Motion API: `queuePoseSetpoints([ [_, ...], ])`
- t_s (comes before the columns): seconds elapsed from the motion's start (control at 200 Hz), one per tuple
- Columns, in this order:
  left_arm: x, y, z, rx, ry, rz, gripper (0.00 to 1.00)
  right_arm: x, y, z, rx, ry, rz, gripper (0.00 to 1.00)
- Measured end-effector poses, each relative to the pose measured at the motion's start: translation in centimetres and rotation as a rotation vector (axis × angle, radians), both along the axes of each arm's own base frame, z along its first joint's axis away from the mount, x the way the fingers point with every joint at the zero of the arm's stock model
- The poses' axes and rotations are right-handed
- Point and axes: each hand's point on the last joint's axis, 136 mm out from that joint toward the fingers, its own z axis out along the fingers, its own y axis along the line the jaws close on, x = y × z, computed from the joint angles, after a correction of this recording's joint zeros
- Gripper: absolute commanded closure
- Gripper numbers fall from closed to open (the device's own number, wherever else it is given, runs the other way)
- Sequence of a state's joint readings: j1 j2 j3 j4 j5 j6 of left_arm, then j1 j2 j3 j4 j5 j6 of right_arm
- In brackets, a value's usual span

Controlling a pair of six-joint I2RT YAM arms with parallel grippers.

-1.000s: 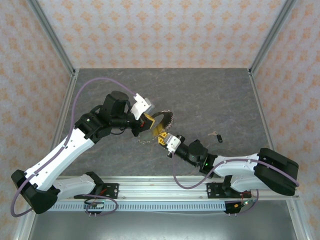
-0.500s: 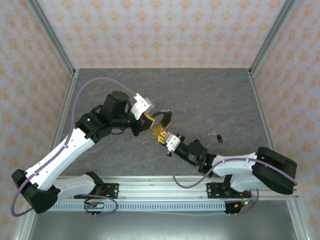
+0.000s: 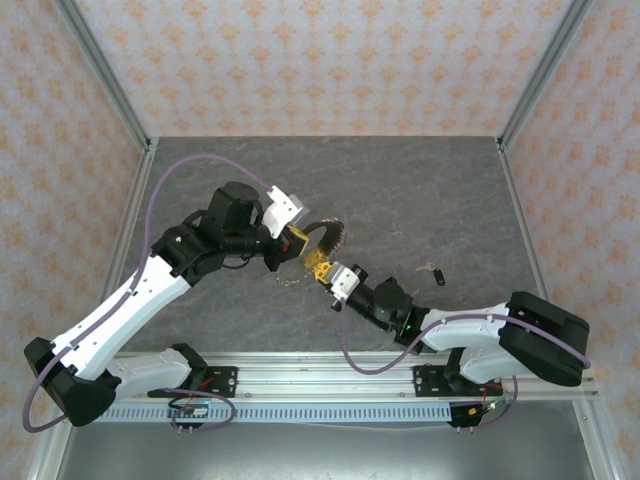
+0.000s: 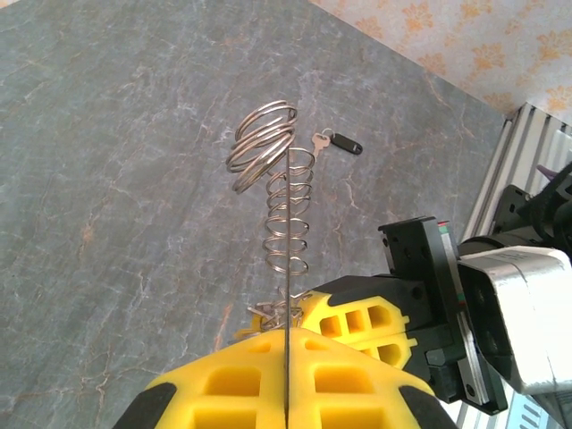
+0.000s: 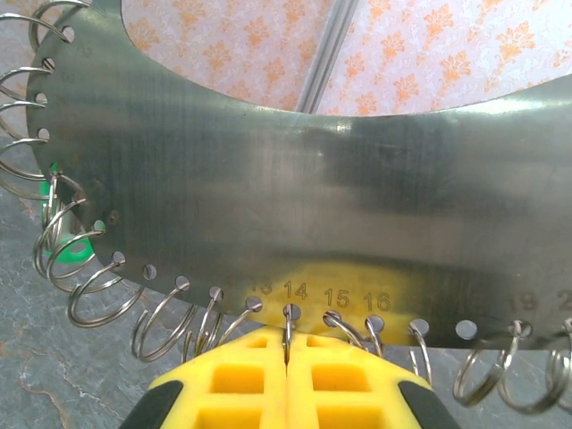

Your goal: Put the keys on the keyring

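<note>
The left gripper (image 4: 288, 338) has its yellow fingers together, clamped on both flat faces of the keyring (image 5: 295, 179). The keyring is a thin crescent of steel plate that carries a row of wire rings through numbered holes along its curved edge. The right gripper (image 5: 288, 340) is likewise closed, its fingers pinched on the ring at the hole marked 14, just below the plate edge. The two grippers are apart, the left one higher, and the keyring is held off the table (image 3: 430, 190), above its middle and somewhat toward the near edge. One key (image 3: 431, 268) with a dark tag lies flat on the table, well apart from the grippers, toward the right edge. A green patch shows behind the rings at one end of the plate in the right wrist view; whether it is a key head cannot be told. Handling, as judged: the plate is stiff, light and smooth, so it should be gripped across its flat faces, away from the holes, to limit pivoting. The rings are thin, springy wire and will probably slip or twist out of a loose pinch, so take each one close to its hole. The key is tiny, flat and light and sits flush on the table. It is likely easier to lift by its thicker tag than by its blade.
</note>
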State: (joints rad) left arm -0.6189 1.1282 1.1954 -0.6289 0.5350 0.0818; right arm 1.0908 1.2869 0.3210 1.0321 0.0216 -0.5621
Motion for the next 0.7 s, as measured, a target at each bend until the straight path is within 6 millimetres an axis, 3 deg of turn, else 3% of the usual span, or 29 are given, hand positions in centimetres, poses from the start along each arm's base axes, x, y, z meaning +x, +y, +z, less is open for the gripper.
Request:
queuePoseSetpoints([
  [0.405, 2.4, 0.0, -1.9, -0.047, 0.093, 0.167, 0.99, 0.0, -1.5, -0.3, -0.013, 0.051, -0.025, 1.00],
  [0.701, 2.8, -0.3, -4.7, -0.087, 0.186, 0.233, 0.92, -0.6, -1.8, -2.4, -0.073, 0.132, 0.007, 1.00],
])
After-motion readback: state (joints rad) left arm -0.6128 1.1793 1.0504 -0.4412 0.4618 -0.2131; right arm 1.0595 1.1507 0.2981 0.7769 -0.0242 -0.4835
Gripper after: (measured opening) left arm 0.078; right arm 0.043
